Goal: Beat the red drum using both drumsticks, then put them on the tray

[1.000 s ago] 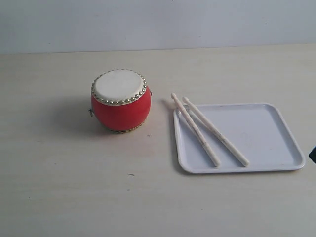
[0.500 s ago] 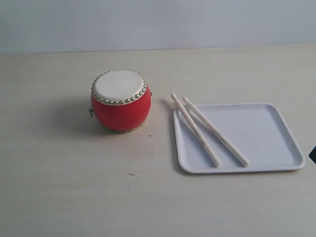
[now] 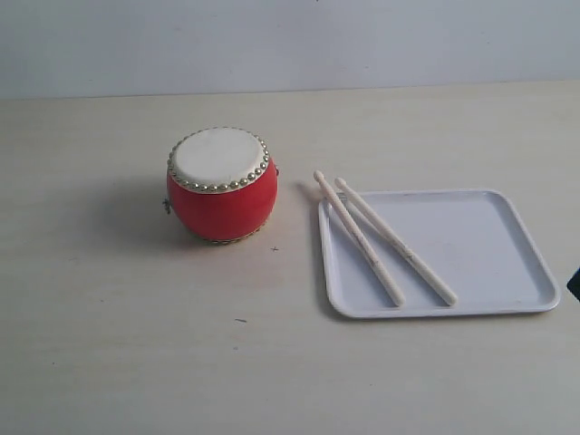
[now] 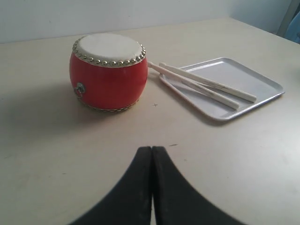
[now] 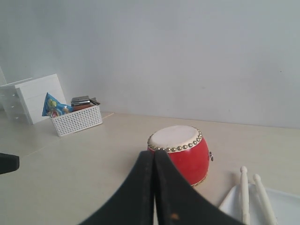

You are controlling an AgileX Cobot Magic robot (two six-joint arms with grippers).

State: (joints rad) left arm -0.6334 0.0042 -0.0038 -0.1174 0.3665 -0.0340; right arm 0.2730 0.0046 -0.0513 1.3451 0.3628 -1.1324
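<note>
The red drum [image 3: 222, 186] stands upright on the table, cream skin up, left of the white tray [image 3: 480, 249]. Both drumsticks [image 3: 358, 237] lie side by side on the tray's left part, their rounded tips sticking out over its far left corner towards the drum. In the left wrist view the drum [image 4: 108, 72], the drumsticks [image 4: 201, 85] and the tray [image 4: 255, 82] lie beyond my left gripper [image 4: 152, 149], which is shut and empty. My right gripper [image 5: 154, 153] is shut and empty too, with the drum [image 5: 180, 151] and the stick tips [image 5: 243, 190] beyond it. Neither gripper touches anything.
A dark bit of the right arm [image 3: 575, 285] shows at the exterior view's right edge. Far off in the right wrist view stand a white mesh basket [image 5: 77, 119] with packets and a white box [image 5: 28, 98].
</note>
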